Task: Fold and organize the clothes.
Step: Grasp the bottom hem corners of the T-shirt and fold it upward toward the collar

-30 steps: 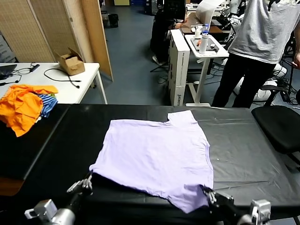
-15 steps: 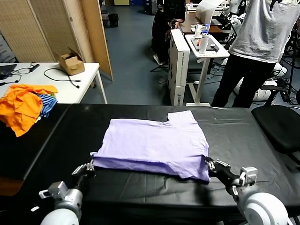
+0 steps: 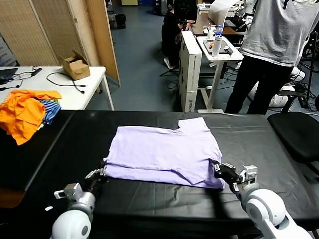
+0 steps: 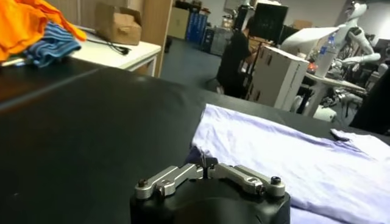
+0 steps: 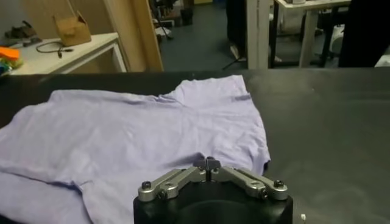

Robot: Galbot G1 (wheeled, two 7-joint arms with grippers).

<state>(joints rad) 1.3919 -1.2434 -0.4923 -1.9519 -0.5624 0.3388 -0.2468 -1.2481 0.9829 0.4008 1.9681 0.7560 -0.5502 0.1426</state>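
Note:
The clothes are one pale lavender T-shirt [image 3: 162, 149] lying on the black table [image 3: 259, 149], its near part doubled over the rest so a fold runs along the front. My left gripper [image 3: 102, 172] is at the shirt's near left corner, shut on the cloth edge. In the left wrist view the gripper [image 4: 207, 165] pinches the hem of the T-shirt [image 4: 292, 158]. My right gripper [image 3: 217, 168] is at the near right corner, shut on the cloth. The right wrist view shows the gripper [image 5: 209, 162] closed on the edge of the T-shirt [image 5: 140, 128].
An orange and blue-striped heap of garments [image 3: 25, 112] lies at the table's far left. Behind it stands a white table [image 3: 75, 94] with a cardboard box [image 3: 75, 64]. A person [image 3: 274, 45] stands beyond the table; a black chair [image 3: 296, 132] is at the right.
Both grippers have carried the shirt's near hem away from me, over the shirt. The near part now lies doubled on the rest, and the shirt looks shorter.

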